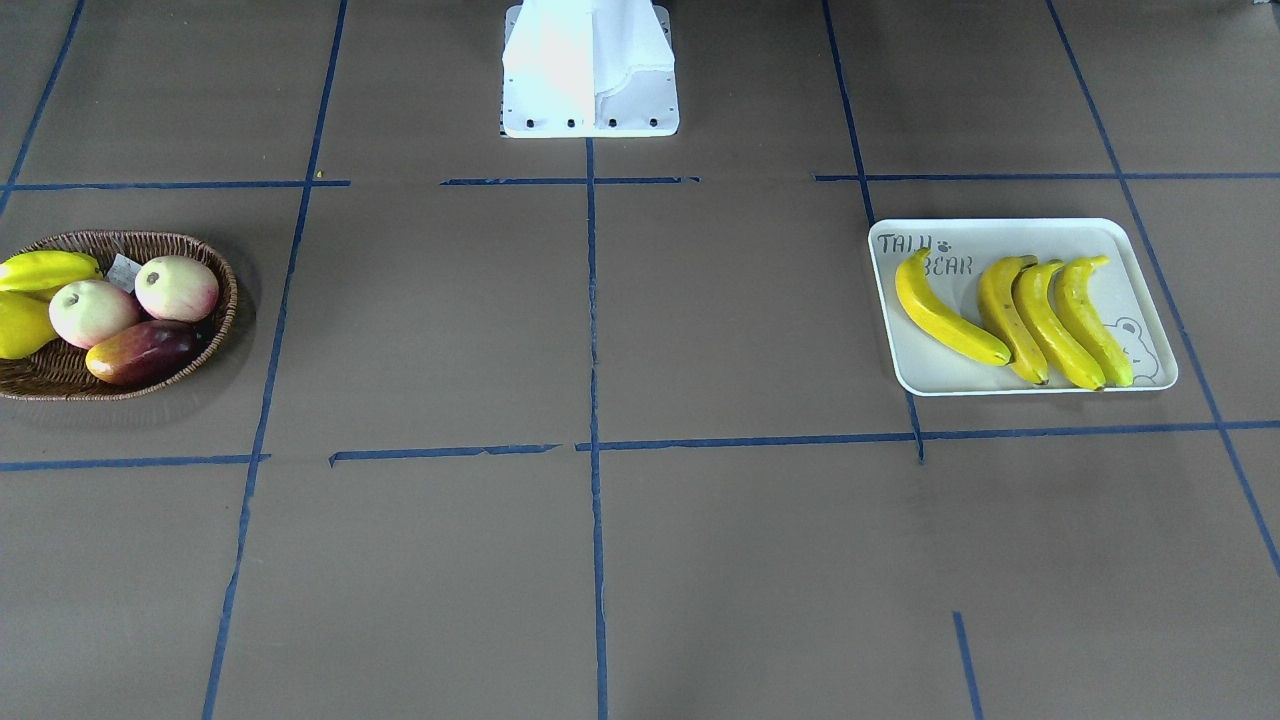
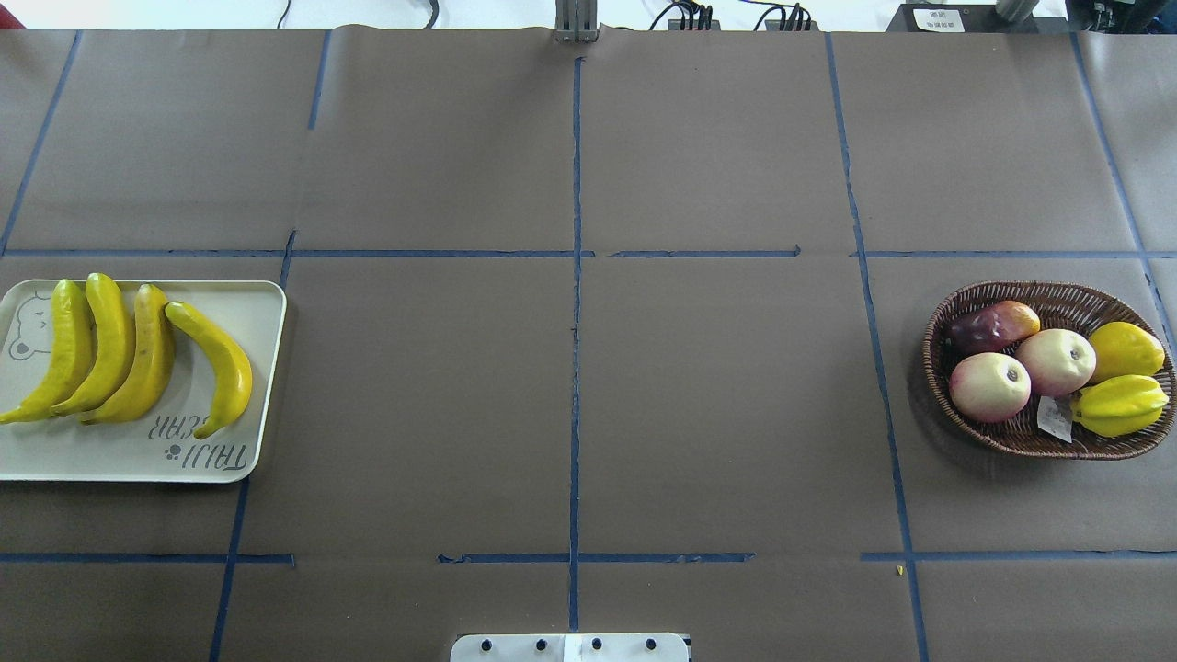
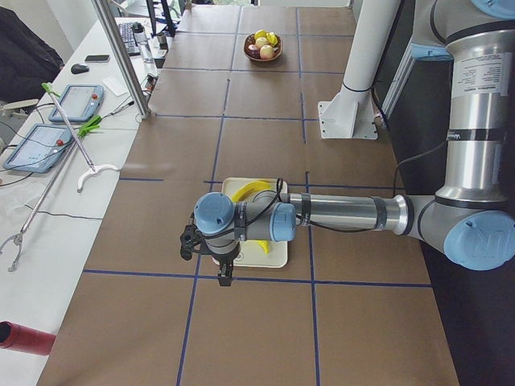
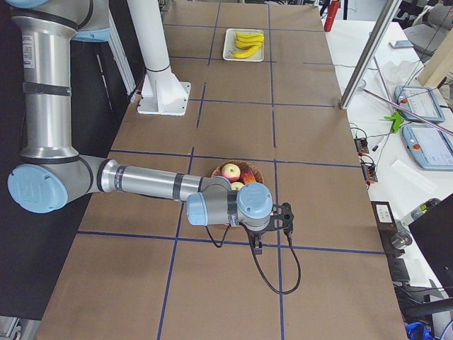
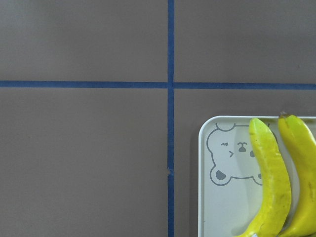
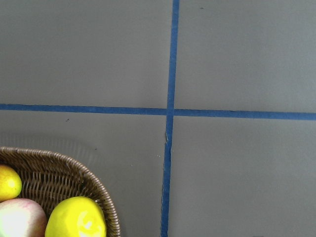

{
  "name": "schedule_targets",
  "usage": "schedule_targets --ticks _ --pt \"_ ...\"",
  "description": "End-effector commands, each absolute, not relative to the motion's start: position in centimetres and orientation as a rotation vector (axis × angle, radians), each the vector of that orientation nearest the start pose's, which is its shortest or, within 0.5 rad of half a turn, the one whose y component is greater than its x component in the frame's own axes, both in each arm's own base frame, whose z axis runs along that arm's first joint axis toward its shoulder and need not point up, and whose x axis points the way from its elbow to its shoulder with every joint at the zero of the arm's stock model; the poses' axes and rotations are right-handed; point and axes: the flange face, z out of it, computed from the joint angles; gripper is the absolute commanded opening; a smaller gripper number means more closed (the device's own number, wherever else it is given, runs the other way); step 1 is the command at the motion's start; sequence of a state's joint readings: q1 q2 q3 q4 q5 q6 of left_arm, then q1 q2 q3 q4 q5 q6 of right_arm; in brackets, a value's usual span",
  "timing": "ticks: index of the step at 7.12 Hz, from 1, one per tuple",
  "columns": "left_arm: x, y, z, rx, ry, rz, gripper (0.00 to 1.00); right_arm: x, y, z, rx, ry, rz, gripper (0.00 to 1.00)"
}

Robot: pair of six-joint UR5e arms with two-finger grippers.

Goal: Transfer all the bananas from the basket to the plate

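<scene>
Far left of the tabletop (image 2: 717,414), overhead view: the plate (image 2: 55,455) is sitting flat, with its bear print in the far left corner. All four bananas (image 2: 110,345) are lying on it. Three are nesting side by side and touching. The fourth is lying just to their right, its far end meeting theirs and its near end swinging away.

The left claw (image 3: 224,269) is showing only in the side view, pointing down at the near end of the plate. I cannot tell whether it is spread or pressed together.

Centre: blue tape lines (image 2: 575,368) are crossing the brown paper, and the white robot base (image 2: 570,646) is sitting at the near edge.

Far right: the basket (image 2: 1057,299) is holding no bananas. It is holding two apples (image 2: 990,386), a mango (image 2: 993,324) at the far left rim, a lemon-like fruit (image 2: 1126,349), a star fruit (image 2: 1120,405) and a small paper tag (image 2: 1055,418).

The right claw (image 4: 256,241), seen only from the side, is pointing down just beside the basket's outer end. I cannot tell its state either.
</scene>
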State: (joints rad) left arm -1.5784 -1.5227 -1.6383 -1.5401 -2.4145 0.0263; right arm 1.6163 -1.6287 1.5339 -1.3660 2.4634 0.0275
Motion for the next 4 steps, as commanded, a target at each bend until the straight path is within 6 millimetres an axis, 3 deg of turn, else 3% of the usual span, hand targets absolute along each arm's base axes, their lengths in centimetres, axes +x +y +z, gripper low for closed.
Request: schedule_targets --ticks 1,2,3,4 --pt "-6.2 -47.0 64.8 0.002 0.844 0.013 1.0 8.5 -46.3 66.6 0.01 -0.892 0.087 1.0" --pt "-6.2 -47.0 64.8 0.002 0.844 0.013 1.0 8.6 -46.2 63.8 -0.009 -0.878 0.1 1.0" --pt "-6.2 -47.0 64.8 0.002 0.845 0.013 1.0 8.6 -45.9 62.3 -0.024 -0.874 0.108 1.0" --pt "-6.2 -46.9 64.9 0.001 0.845 0.014 1.0 8.8 -45.7 62.7 -0.025 -0.836 0.097 1.0"
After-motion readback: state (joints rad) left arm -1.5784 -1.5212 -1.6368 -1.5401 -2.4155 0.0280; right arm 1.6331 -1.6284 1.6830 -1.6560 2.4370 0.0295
